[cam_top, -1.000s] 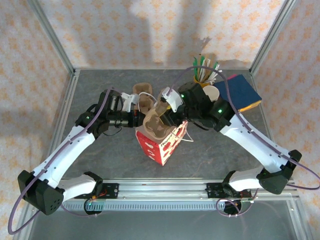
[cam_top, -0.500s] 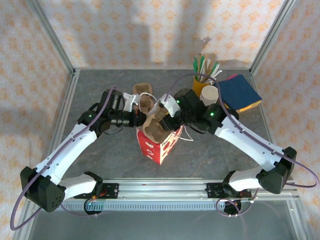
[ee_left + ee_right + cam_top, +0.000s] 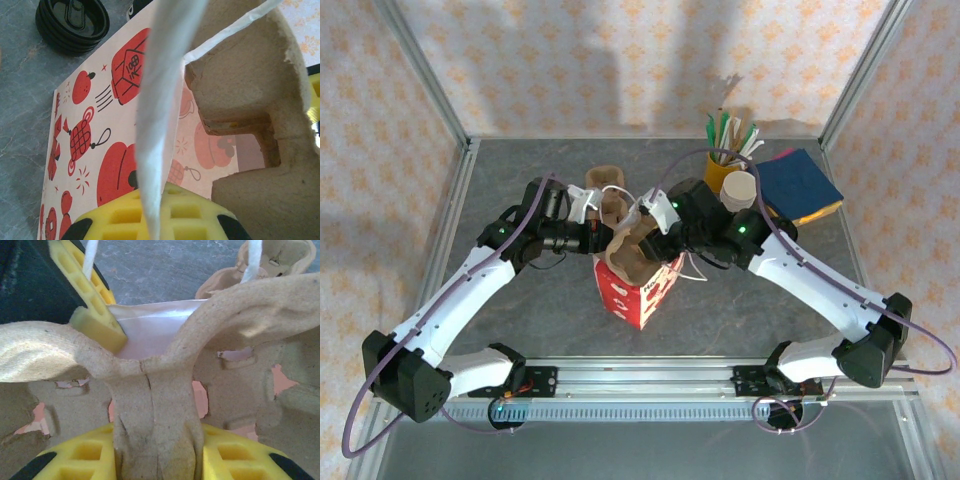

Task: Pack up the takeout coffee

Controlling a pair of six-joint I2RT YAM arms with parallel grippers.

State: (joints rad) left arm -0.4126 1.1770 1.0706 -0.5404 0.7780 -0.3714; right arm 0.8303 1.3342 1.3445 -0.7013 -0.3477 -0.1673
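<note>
The carrier (image 3: 628, 248) sits tilted in the mouth of the bag (image 3: 638, 292). Its wide wings may catch the rim, and pushing down could tear the paper or tip the bag. The left claw (image 3: 155, 225), pinched shut on the bag's thin wall, might lose it. The right claw (image 3: 156, 455) clamps the carrier's middle ridge. The carrier's pockets look empty. The coffee cup (image 3: 739, 190) stands lidless on the surface (image 3: 520, 170) beside the yellow cup (image 3: 718, 168) of sticks. The black lids (image 3: 72, 22) lie near the bag.

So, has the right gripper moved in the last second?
Yes. The right gripper, shut on the cup carrier, has shifted left, away from the yellow cup, which its arm partly hid before.
</note>
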